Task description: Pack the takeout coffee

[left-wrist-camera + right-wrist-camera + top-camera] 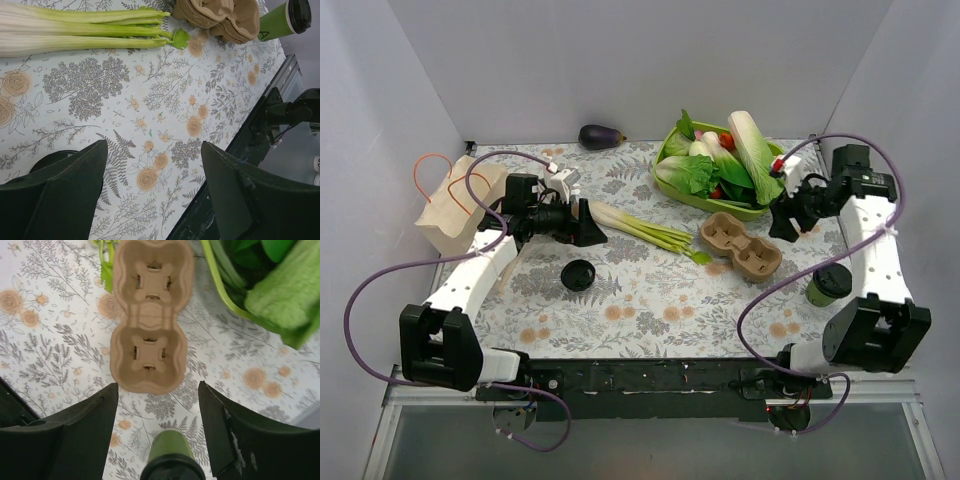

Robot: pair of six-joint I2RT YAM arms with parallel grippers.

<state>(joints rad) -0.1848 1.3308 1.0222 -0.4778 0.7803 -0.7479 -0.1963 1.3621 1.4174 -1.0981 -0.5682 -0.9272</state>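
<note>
The takeout coffee (828, 285) is a small green paper cup with a black lid on it, standing upright near the table's right edge. It shows at the bottom of the right wrist view (171, 455) and at the top right of the left wrist view (280, 20). A brown cardboard cup carrier (740, 245) lies left of the cup and is empty (150, 315). My right gripper (785, 224) is open and empty above the table between carrier and cup (158, 386). My left gripper (588, 226) is open and empty over the cloth (154, 145).
A loose flat black lid (578, 274) lies near the left gripper. Long green stalks (645, 228) lie mid-table. A green basket (712, 201) of vegetables stands at the back right, an eggplant (602, 136) at the back, a paper bag (448, 212) at the left.
</note>
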